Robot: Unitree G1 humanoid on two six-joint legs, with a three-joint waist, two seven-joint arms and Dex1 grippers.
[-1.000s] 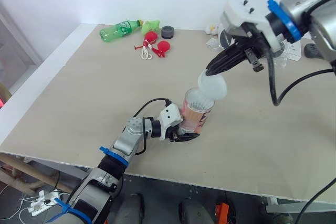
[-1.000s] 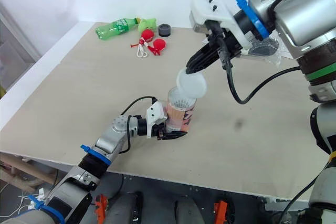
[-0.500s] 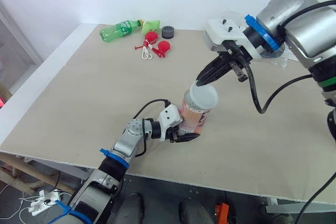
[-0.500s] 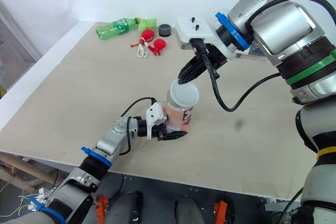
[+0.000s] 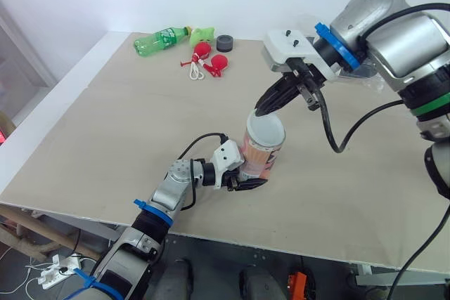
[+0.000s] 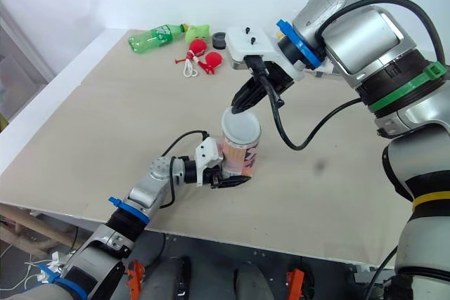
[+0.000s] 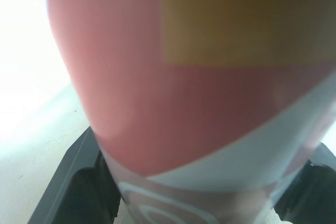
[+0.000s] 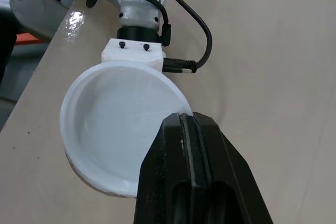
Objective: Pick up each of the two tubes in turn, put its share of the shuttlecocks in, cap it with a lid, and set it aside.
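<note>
Tabletop (image 5: 105, 117) | left gripper (image 5: 253, 176) clamps tube (image 5: 262, 160) | right gripper (image 5: 261, 110) pinches lid (image 5: 266, 130) atop it

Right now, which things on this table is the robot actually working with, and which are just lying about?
In the job: the tube, held upright by the left tool; the white lid, pinched by the right tool at the tube's mouth.
Just lying about: green bottle, green toy, black ring, red toys with a white cord, all at the far edge.
</note>
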